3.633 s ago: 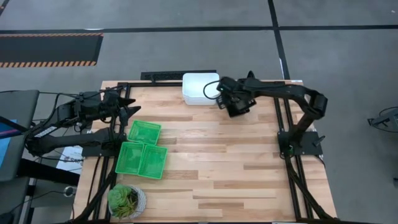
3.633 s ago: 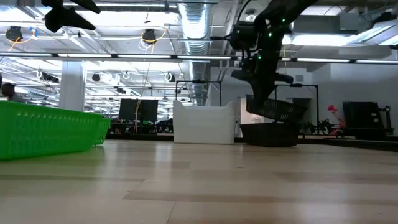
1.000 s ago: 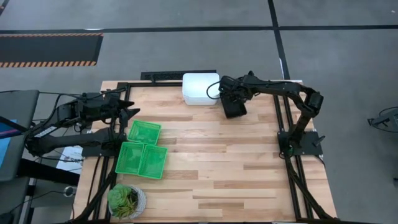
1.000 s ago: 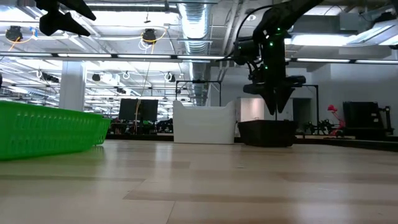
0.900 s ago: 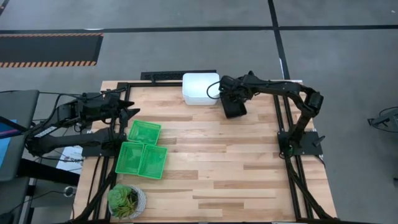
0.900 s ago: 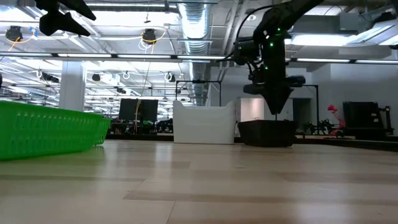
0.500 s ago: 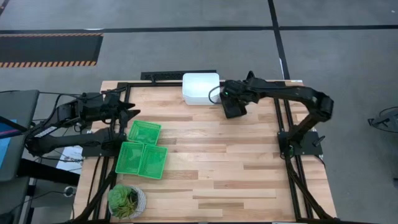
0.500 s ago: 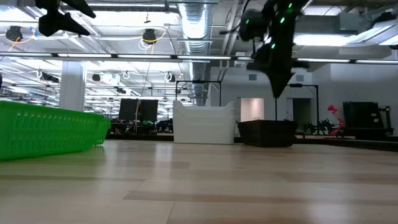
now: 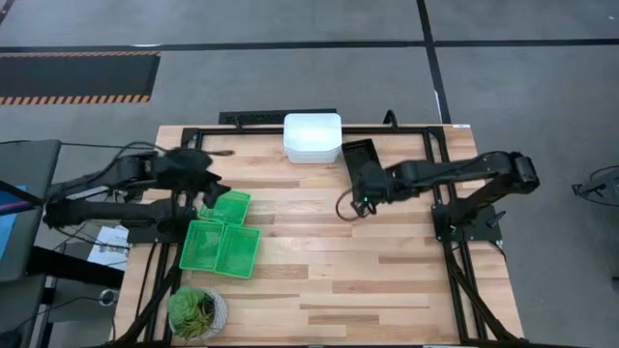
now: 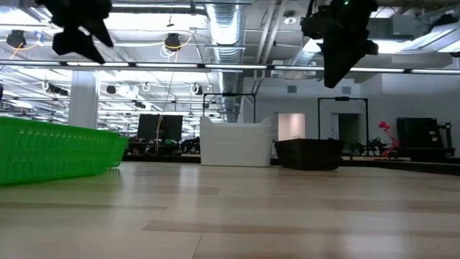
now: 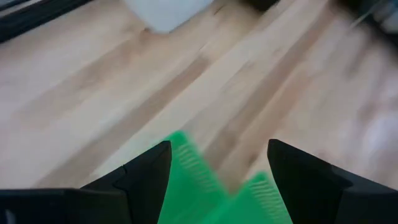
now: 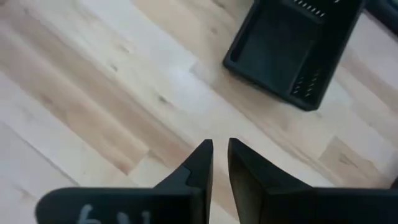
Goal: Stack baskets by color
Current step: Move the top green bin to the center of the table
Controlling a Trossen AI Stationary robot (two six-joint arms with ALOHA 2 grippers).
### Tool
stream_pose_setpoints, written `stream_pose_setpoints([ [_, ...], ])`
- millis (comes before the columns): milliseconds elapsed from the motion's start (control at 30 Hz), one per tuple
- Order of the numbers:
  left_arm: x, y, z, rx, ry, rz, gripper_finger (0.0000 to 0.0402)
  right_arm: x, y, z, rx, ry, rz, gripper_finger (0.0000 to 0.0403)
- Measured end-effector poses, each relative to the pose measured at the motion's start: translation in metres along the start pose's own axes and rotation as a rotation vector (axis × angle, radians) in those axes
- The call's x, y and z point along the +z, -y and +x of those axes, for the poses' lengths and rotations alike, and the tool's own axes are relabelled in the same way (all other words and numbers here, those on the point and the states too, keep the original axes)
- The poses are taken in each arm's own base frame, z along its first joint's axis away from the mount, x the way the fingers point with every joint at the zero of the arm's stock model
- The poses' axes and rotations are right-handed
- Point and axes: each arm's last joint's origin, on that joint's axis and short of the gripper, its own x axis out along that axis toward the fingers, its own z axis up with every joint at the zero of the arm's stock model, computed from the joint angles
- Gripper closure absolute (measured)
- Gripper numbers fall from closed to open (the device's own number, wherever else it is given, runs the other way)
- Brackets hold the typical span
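Observation:
Three green baskets lie flat on the table's left part: one farther back and two side by side. A stack of white baskets stands at the far edge, with the black baskets stacked just to its right. My left gripper hovers open above the far green basket. My right gripper hangs in the air on the near side of the black stack. Its fingers stand a narrow gap apart with nothing between them.
A round potted plant stands at the near left corner. Bare wood runs across the middle and right of the table. Black frame rails border the table's sides.
My right gripper has come up out of the black stack and gone toward the table's near edge, away from it; the stack stays in place. My left gripper has gone toward the green baskets and tipped farther down.

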Motion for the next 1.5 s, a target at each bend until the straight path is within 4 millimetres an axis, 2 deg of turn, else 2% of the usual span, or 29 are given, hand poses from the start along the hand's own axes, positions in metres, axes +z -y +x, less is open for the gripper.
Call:
stream_pose_setpoints([
  [167,0.002,0.013,0.034,0.203,-0.099,0.153,0.0145,-0.021,-0.014,0.007,0.027,0.025,-0.010,0.0327],
  [367,-0.003,0.032,0.071,0.270,-0.235,0.309,0.0145,-0.038,-0.019,0.015,0.025,0.013,-0.036,0.0327],
  [733,-0.012,0.045,0.128,0.379,-0.396,0.447,0.0145,-0.047,-0.027,0.013,0.066,0.035,-0.036,0.0327],
  [967,-0.019,0.046,0.154,0.415,-0.483,0.505,0.0145,-0.053,-0.031,0.010,0.075,0.047,-0.061,0.0327],
  [1267,-0.017,0.054,0.190,0.351,-0.420,0.580,0.0145,-0.058,-0.034,0.007,0.090,0.052,-0.063,0.0327],
  [1500,0.008,0.051,0.213,0.281,-0.238,0.600,0.0145,-0.059,-0.035,0.007,0.097,0.053,-0.035,0.0327],
])
